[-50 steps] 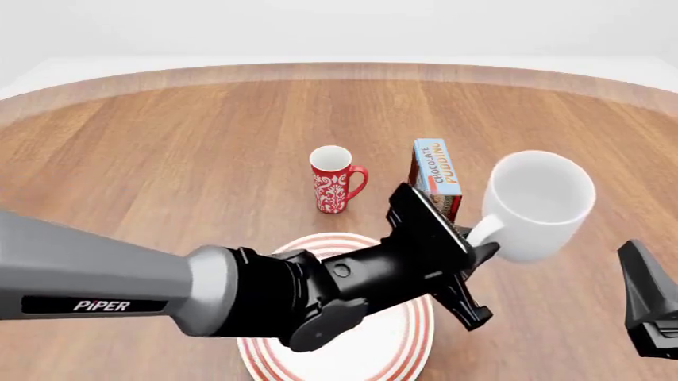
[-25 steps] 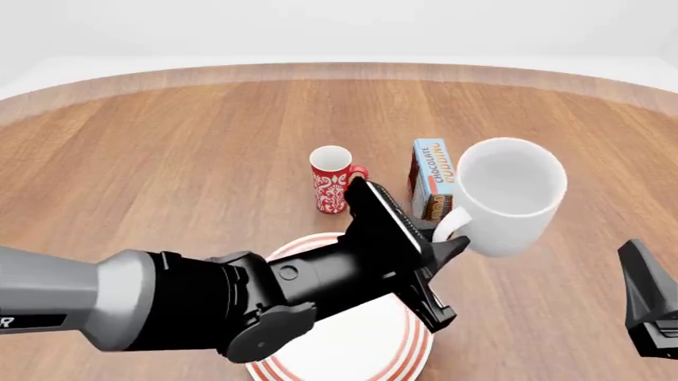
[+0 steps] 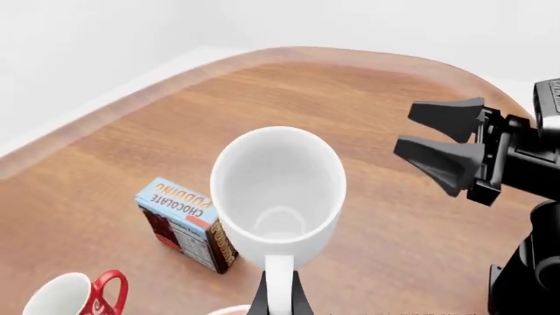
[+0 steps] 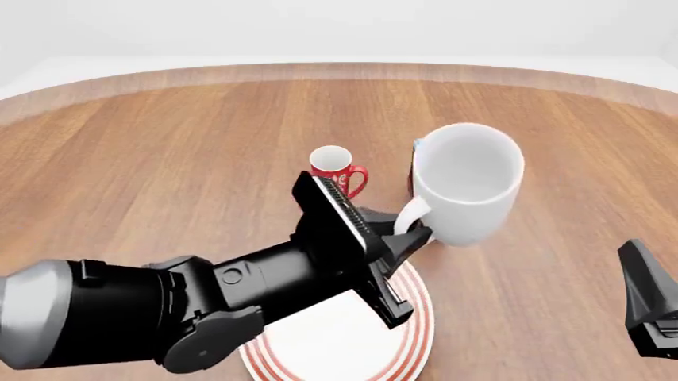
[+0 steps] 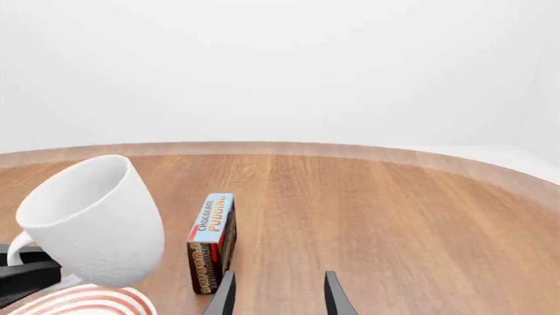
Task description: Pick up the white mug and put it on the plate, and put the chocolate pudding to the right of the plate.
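Currently, step in hand: carrying the white mug (image 4: 468, 181) toward the plate (image 4: 408, 341); as I judge it, the first half of the task is under way and the pudding has not been dealt with.
Left tool (image 4: 408, 232): clenched on the mug's loop handle, with the mug lifted off the surface and tipped, its mouth turned partly toward the front camera.
White mug, position: in the air, above the plate's far right edge, and in the front view it covers most of the chocolate pudding (image 3: 186, 223).
Right tool (image 5: 277, 293): released, jaws apart with nothing between them, waiting low at the right, pointed toward the pudding box.
Chocolate pudding: upright on the wood, beyond the plate, near the red mug (image 4: 337, 172), not yet to the plate's right.
Next move, by my judgement: bring the mug back over the plate's middle, level it so the base faces down, lower it, then let go of the handle.
Risk: set down tilted, the mug may roll off its base.
Surface (image 4: 159, 159): a rectangular top of warm brown wood grain with a paler edge.
Room: plain white, featureless walls beyond the surface.
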Robot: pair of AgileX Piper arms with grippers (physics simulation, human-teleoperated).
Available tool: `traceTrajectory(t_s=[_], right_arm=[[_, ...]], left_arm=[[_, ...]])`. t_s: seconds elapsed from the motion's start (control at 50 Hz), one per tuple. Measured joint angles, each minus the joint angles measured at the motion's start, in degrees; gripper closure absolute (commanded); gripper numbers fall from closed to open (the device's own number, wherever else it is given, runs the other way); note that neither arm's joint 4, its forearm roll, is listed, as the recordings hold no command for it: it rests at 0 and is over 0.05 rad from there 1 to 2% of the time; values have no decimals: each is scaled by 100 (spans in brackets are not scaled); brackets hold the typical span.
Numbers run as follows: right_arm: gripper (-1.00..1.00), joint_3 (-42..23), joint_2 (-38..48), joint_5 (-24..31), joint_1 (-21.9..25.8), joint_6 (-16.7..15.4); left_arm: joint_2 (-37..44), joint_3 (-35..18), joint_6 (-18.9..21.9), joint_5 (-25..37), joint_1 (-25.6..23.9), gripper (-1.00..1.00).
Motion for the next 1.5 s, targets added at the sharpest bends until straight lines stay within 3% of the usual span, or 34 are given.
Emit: traceTrajectory(t_s=[0.9,1.5], right_arm=[[-100,-12,-1,1,11,-25],[-100,-7,-1,-9,17,-48]], left_arm=[[-1723,1613,-122,33,713,100],[-1982,2269,-445,27,880,100]])
